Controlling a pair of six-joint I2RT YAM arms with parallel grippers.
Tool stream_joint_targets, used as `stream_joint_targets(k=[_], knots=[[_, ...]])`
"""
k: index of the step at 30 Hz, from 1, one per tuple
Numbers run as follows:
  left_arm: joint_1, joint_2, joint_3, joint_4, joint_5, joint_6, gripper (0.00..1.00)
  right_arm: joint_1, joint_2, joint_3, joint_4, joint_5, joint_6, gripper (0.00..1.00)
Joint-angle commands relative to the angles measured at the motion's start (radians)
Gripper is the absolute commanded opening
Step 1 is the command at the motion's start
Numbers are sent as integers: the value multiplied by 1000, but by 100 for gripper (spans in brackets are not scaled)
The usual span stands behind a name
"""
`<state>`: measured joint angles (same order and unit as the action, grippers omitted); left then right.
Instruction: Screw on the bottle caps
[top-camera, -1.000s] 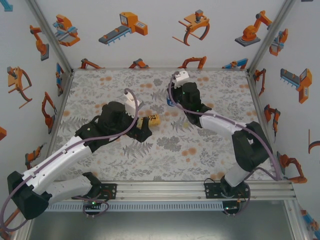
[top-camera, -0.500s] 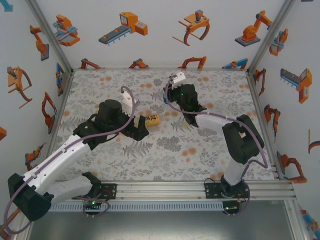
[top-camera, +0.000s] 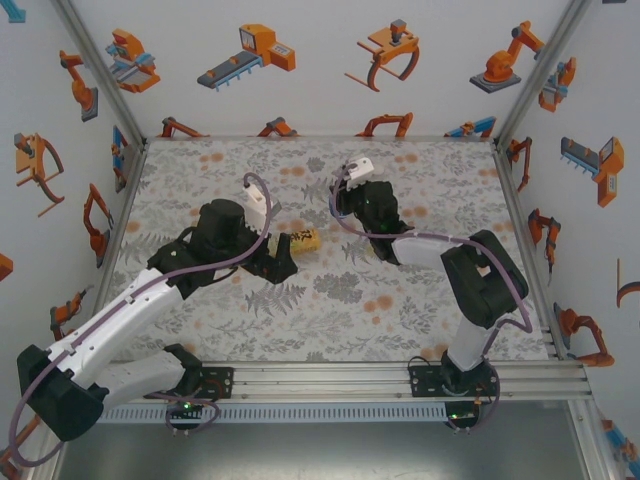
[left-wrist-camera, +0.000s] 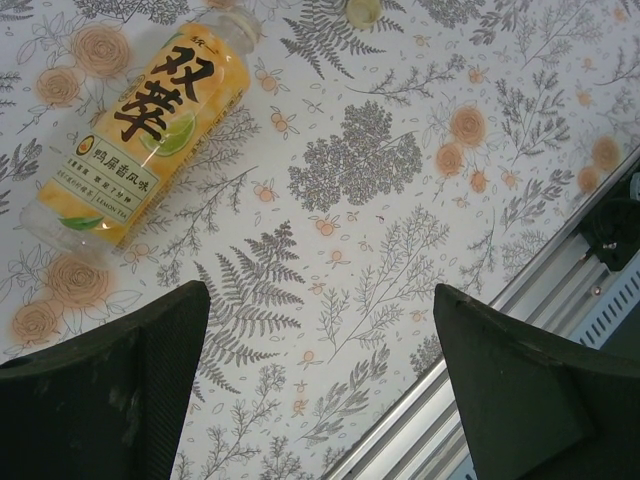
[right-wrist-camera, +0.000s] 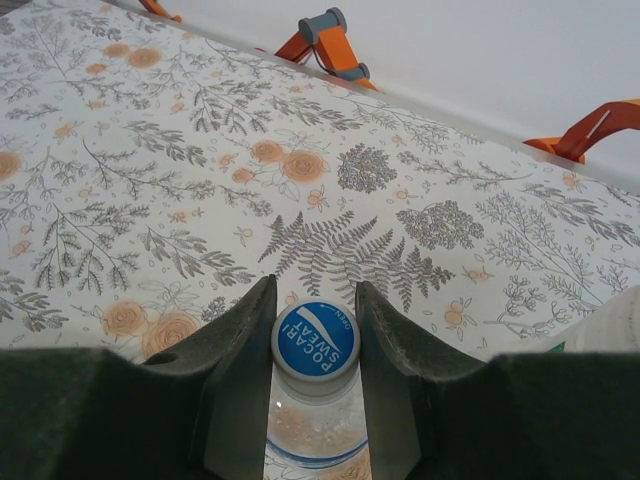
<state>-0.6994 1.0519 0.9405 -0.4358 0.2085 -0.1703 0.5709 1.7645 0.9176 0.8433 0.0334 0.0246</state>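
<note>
Clamping my right pincer (right-wrist-camera: 315, 292) on the blue cap (right-wrist-camera: 316, 340), clear bottle (right-wrist-camera: 315, 425) beneath, twelve o'clock on the mat (top-camera: 420, 300) | light, slick, probably thin-walled: grip cap's sides | left pincer (left-wrist-camera: 320, 300) apart, yellow bottle (left-wrist-camera: 150, 130) lying at its ten o'clock

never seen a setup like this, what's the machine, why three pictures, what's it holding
These are two robot arms bolted side by side, each ending in a two-finger gripper. The wide picture comes from a camera above and behind them: left arm on the left, right arm on the right. The other two come from cameras on the wrists, so the dark shapes at the bottom are each gripper's own fingers. A flowered mat is the work surface. The left gripper is open and holds nothing; a yellow bottle lies on its side in front. The right gripper is closed on the blue cap of a clear bottle.
</note>
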Motion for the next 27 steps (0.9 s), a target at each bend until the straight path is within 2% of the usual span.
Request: stream_joint_targets(k=[1, 4, 7, 14, 21, 27], knots=[[4, -27, 28, -19, 15, 12, 84, -5, -3, -16, 57, -11, -9, 38], [4, -39, 28, -23, 14, 16, 84, -5, -18, -4, 53, -10, -9, 51], [3, -36, 45, -53, 3, 35, 84, -5, -41, 20, 18, -11, -15, 56], [10, 43, 136, -186, -27, 158, 85, -5, -139, 39, -84, -36, -14, 56], [41, 154, 193, -241, 61, 383, 85, -6, -312, 33, -281, -85, -5, 56], [75, 299, 259, -269, 126, 604, 85, -3, -500, -38, -411, -91, 35, 55]])
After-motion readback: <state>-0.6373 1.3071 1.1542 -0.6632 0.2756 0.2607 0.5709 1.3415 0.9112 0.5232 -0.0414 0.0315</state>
